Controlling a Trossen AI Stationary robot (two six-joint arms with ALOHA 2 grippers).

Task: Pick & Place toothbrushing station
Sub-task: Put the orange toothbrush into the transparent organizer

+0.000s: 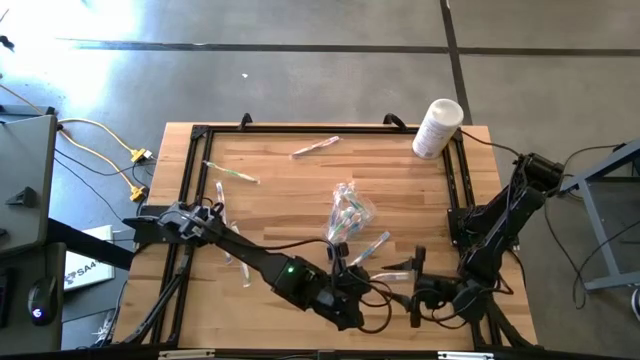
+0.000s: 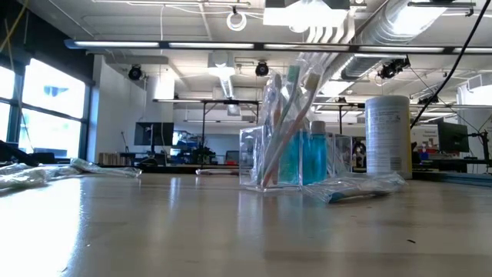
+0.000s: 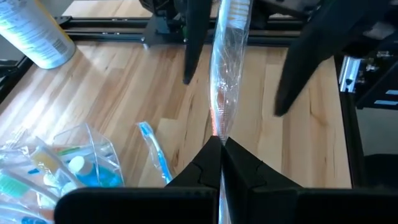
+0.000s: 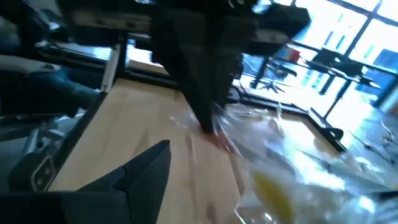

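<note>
Left hand [image 3: 221, 149] is clamped on a clear-wrapped toothbrush [image 3: 227, 74], holding it still above the wooden worktop [image 1: 280, 190] so we can hand it across. Our right hand [image 1: 415, 285] is moving in, fingers apart to receive it. Clear rigid plastic holder of brushes and a teal bottle [image 1: 347, 215] stands mid-worktop, the likely destination.

"SA4" on the white box at the left (other labels blurred)
</note>
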